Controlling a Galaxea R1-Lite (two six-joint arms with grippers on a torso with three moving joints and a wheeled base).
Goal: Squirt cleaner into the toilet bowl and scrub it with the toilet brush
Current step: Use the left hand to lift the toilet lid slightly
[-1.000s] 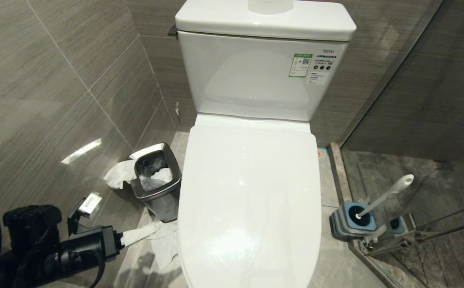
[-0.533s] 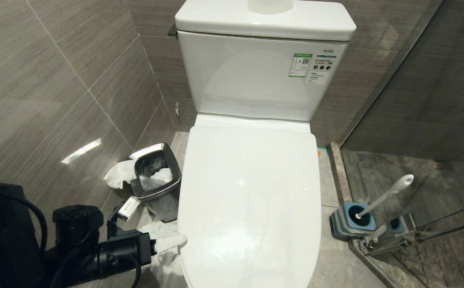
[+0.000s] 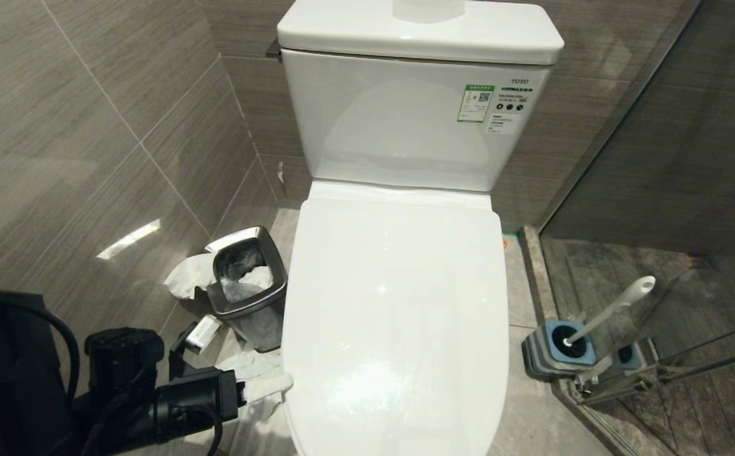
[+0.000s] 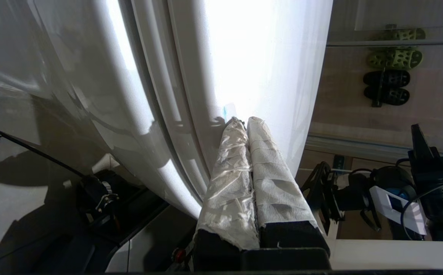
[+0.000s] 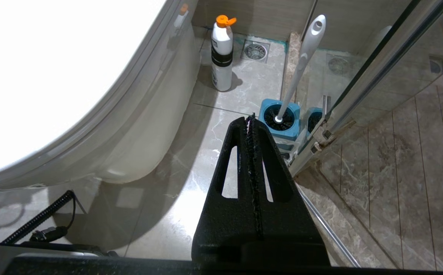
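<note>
The white toilet bowl (image 3: pixel 393 316) fills the middle of the head view with its lid down, so the basin is hidden and no cleaner shows. My left gripper (image 3: pixel 282 382) is at the lower left; its fingers, wrapped in white paper, are shut on nothing. In the left wrist view its tips (image 4: pixel 244 120) rest against the left edge of the lid (image 4: pixel 244 57). The toilet brush (image 3: pixel 614 307) leans in its blue-and-grey holder (image 3: pixel 557 348) on the floor to the right. My right gripper (image 5: pixel 251 116) hangs shut and empty, pointing towards the holder (image 5: pixel 280 122) and the brush handle (image 5: pixel 301 65).
A square steel waste bin (image 3: pixel 247 285) with crumpled tissue (image 3: pixel 187 275) beside it stands left of the toilet. A white bottle with an orange cap (image 5: pixel 221 53) stands on the floor by the toilet's base. A glass shower door (image 3: pixel 690 354) closes off the right side behind the holder.
My left arm has swung right from beside the waste bin until its wrapped fingertips reached the lid's left edge. Over the last half second it has barely moved.
</note>
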